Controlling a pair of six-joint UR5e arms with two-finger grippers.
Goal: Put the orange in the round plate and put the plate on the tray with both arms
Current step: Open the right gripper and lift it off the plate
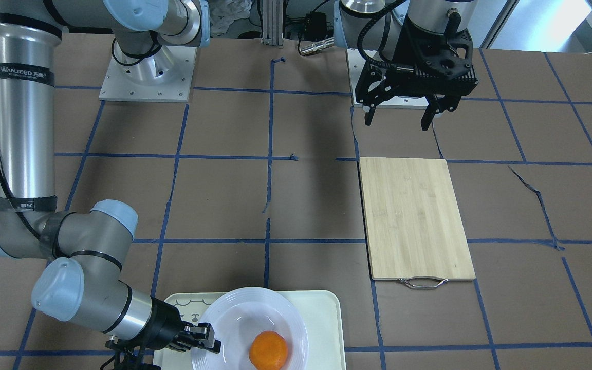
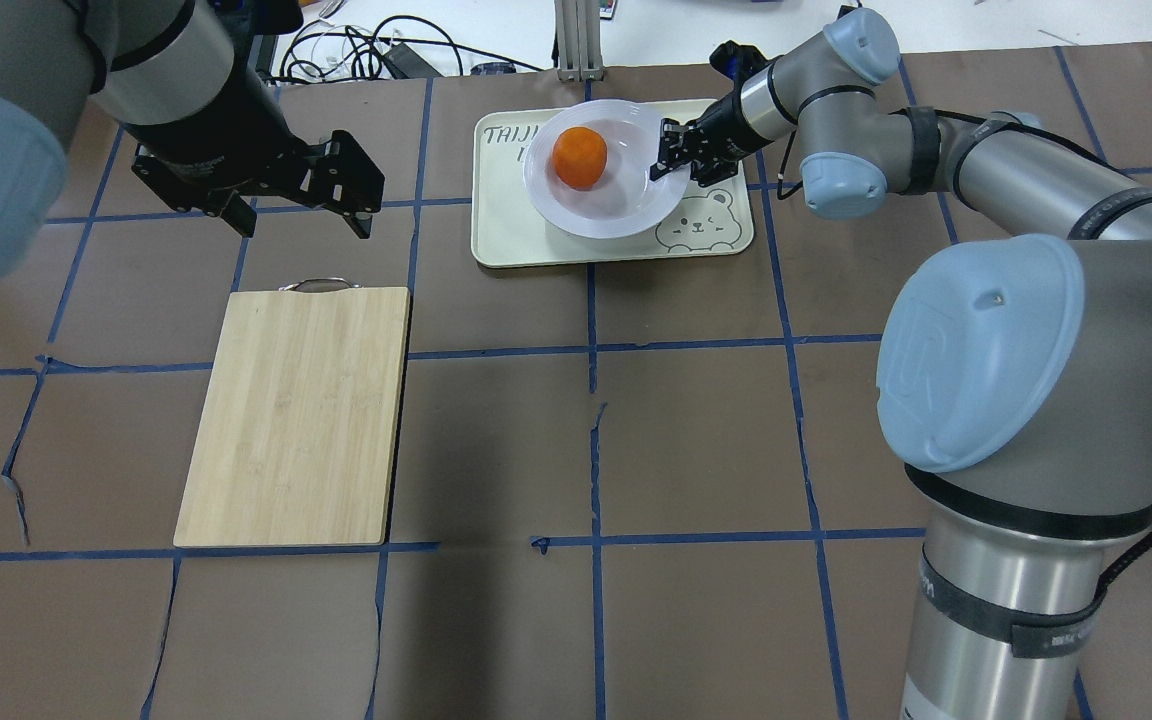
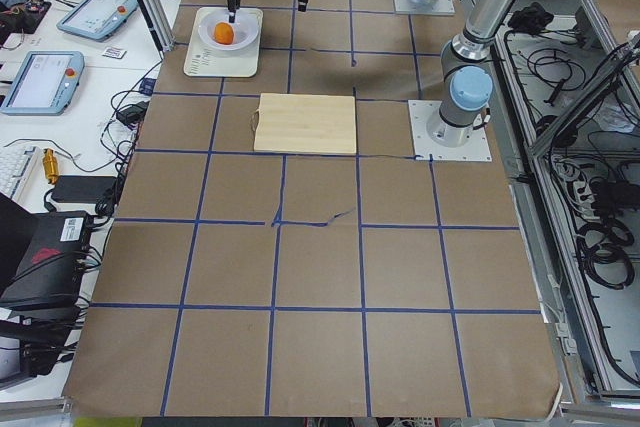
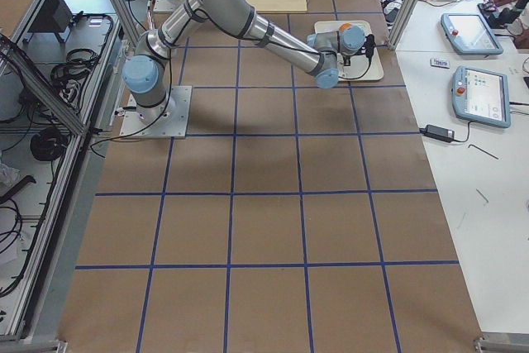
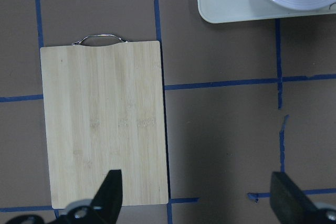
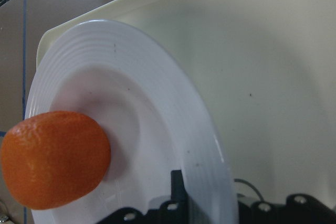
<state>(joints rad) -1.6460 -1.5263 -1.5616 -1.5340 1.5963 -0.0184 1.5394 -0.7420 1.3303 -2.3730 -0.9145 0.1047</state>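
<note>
Small bright orange fruit (image 2: pixel 579 157) is seated in the sunken centre of the glossy white round plate (image 2: pixel 608 217), itself over the pale cream-green rectangular tray (image 2: pixel 536 247) at the brown table's (image 2: pixel 696 450) far edge. The plate is judged stiff, slick and breakable, and the fruit free to roll, so level handling by the wide rim is advised. That rim is pinched by the right gripper (image 2: pixel 671 160). The left gripper (image 2: pixel 304 225) hangs spread and empty beside the bamboo cutting board (image 2: pixel 296 415), which lies well apart from the tray.

A bamboo cutting board (image 2: pixel 296 415) lies on the table (image 2: pixel 696 440), with apparent tablets (image 4: pixel 483 93) on a white surface off the table.
</note>
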